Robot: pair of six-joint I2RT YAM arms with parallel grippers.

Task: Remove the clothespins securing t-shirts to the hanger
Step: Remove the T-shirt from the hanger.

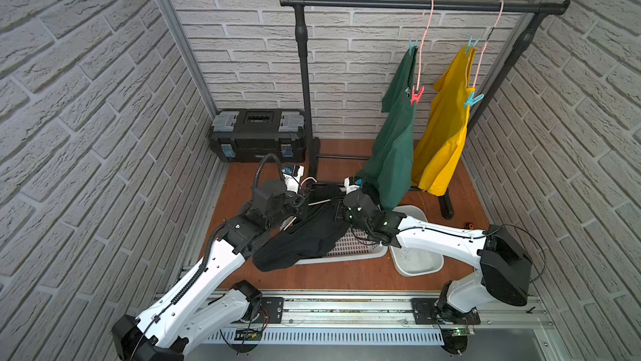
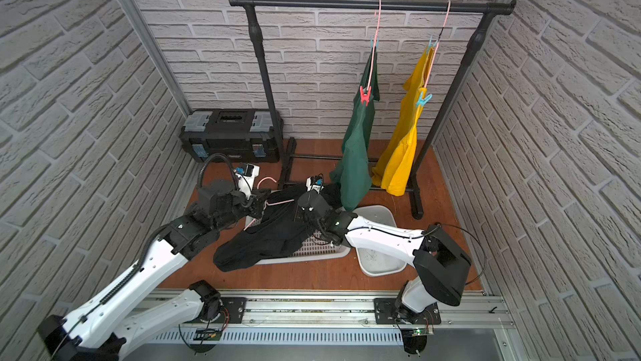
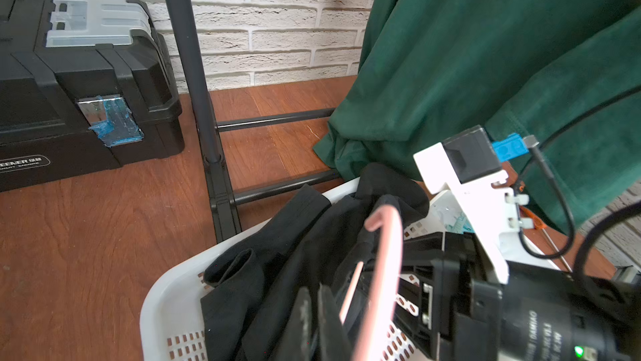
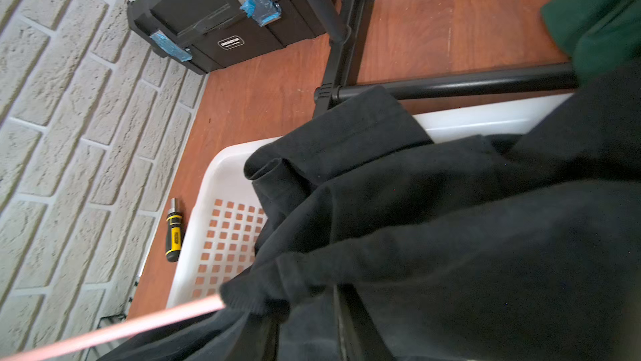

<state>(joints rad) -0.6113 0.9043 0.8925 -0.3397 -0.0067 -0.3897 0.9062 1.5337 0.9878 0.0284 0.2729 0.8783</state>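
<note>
The black t-shirt point(image 1: 305, 241) hangs on a pink hanger point(image 1: 308, 179) over the white basket point(image 1: 360, 257). My left gripper point(image 1: 304, 203) is shut on that hanger's wire; in the left wrist view its fingers point(image 3: 317, 321) meet beside the hanger's pink rod point(image 3: 350, 293). My right gripper point(image 1: 338, 213) is buried in the black t-shirt point(image 4: 451, 220), whose cloth fills the gap between its jaws point(image 4: 310, 331). No clothespin shows on this shirt. The green t-shirt point(image 1: 395, 154) carries a teal clothespin point(image 1: 412, 45) and a red clothespin point(image 1: 417, 95). Two teal clothespins point(image 1: 471, 44) point(image 1: 472, 100) hold the yellow t-shirt point(image 1: 440, 140).
A black clothes rack point(image 1: 416, 3) spans the back, its foot bars close behind the basket. A black toolbox point(image 1: 256, 133) sits at the back left. A white bin point(image 1: 423, 265) lies under my right arm. A yellow-and-black screwdriver point(image 4: 173, 234) lies beside the basket.
</note>
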